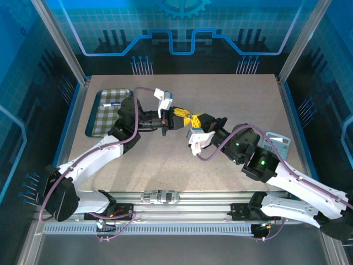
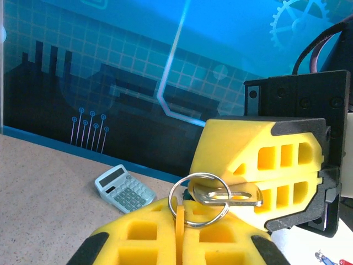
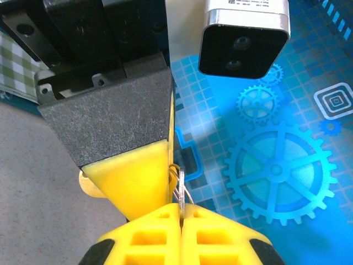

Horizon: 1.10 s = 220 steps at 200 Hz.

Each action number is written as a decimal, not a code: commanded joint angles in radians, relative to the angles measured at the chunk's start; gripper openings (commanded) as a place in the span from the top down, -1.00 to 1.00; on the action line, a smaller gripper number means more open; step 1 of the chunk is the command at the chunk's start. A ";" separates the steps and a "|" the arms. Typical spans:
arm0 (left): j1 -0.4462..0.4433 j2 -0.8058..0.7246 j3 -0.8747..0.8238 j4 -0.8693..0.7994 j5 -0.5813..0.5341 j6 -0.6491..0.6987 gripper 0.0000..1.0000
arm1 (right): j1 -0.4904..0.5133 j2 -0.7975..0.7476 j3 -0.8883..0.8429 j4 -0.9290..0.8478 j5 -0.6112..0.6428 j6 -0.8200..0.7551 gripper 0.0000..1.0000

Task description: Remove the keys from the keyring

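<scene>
Key (image 2: 231, 196) is clamped in right gripper (image 2: 220, 185), axis horizontal; keyring (image 2: 179, 216) is pinched in left gripper (image 2: 181, 229), just left, lower centre.

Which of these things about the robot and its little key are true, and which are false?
1. The left end effector and the right end effector are both shut. True.
2. The key lies on the table. False: it is up in the air, pinched by the right end effector.
3. The left end effector pinches the keyring. True.
4. The calculator sits in the tray. False: it lies on the table beside the right arm, and the checked tray is at the far left.
</scene>
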 commanded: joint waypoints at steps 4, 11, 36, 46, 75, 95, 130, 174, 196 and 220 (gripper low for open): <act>-0.007 -0.033 0.082 0.165 0.058 -0.041 1.00 | 0.011 0.074 -0.053 -0.145 0.058 -0.063 1.00; -0.009 -0.035 0.082 0.162 0.063 -0.040 1.00 | 0.010 0.081 -0.050 -0.142 0.064 -0.060 1.00; -0.016 -0.043 0.077 0.163 0.069 -0.041 1.00 | 0.014 0.101 -0.046 -0.135 0.081 -0.060 1.00; -0.017 -0.045 0.073 0.166 0.070 -0.044 1.00 | 0.015 0.106 -0.043 -0.138 0.078 -0.058 1.00; -0.019 -0.062 0.063 0.162 0.063 -0.036 1.00 | 0.019 0.121 -0.038 -0.139 0.071 -0.056 1.00; -0.019 -0.074 0.062 0.155 0.068 -0.023 1.00 | 0.018 0.123 -0.039 -0.159 0.042 -0.061 1.00; -0.019 -0.080 0.066 0.139 0.090 -0.015 1.00 | 0.027 0.159 0.007 -0.248 0.036 -0.111 1.00; -0.030 -0.082 0.064 0.179 0.188 -0.023 1.00 | 0.017 0.173 0.044 -0.286 -0.017 -0.074 1.00; -0.031 -0.100 0.058 0.196 0.215 -0.021 1.00 | -0.013 0.166 0.042 -0.288 -0.060 -0.043 1.00; -0.031 -0.116 0.044 0.237 0.252 -0.024 1.00 | -0.031 0.157 0.059 -0.319 -0.126 0.005 1.00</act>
